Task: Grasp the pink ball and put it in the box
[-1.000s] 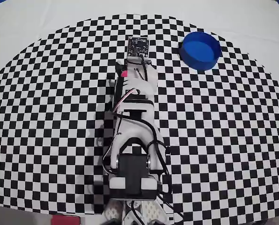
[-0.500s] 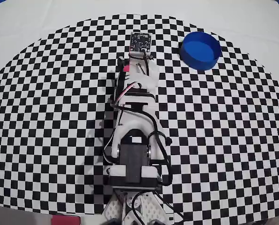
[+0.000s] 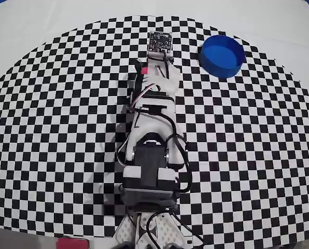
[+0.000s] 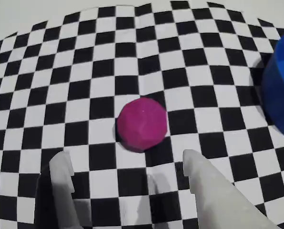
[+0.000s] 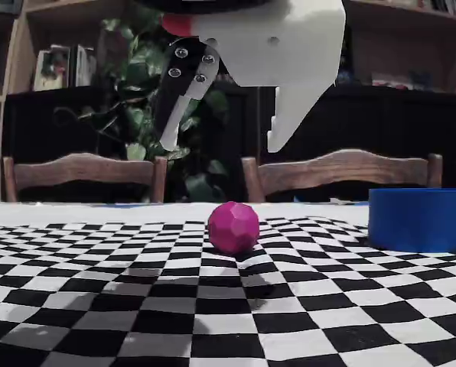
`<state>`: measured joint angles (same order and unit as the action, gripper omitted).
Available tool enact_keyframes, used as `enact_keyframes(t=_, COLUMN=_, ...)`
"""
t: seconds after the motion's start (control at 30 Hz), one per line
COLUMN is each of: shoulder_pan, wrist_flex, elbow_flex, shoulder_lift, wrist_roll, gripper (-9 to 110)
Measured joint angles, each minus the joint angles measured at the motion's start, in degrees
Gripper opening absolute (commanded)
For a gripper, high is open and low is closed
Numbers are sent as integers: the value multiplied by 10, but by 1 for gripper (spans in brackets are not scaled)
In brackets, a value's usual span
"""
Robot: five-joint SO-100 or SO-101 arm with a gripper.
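Nearest the wrist camera, the hand (image 4: pixel 127 169) is showing its two pale fingertips (image 4: pixel 61 164) spread wide, nothing between them, and in the fixed view the hand (image 5: pixel 220 145) is hanging clear above the checkered surface (image 5: pixel 98 306), jaws apart. Just beyond those fingertips the pink ball (image 4: pixel 142 124) is sitting on the checkers, lined up roughly with the gap but not yet inside it; the fixed view is showing the pink ball (image 5: pixel 233 227) resting on the cloth below the fingers, untouched. Farther off, to the right in the wrist view, the blue box (image 4: pixel 280 90) is peeking in at the edge, well apart from the ball, and the fixed view is placing the box (image 5: pixel 421 219) off to the right too. In the overhead view the arm is covering the ball entirely, while the box (image 3: pixel 222 55) is standing up and to the right of the wrist. My read: this is the approach stage, the grasp not yet made. The next move is calling for a descent and a slight reach forward so the fingers straddle the ball, then a close, gently, since a round ball could roll away if one finger arrives first.
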<state>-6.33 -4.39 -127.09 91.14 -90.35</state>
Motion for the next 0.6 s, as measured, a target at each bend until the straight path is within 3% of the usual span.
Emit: enact_keyframes(t=0.6, shoulder_pan=2, wrist_flex=0, elbow_flex=69, shoulder_lift=-81, wrist_roll=0, gripper=26)
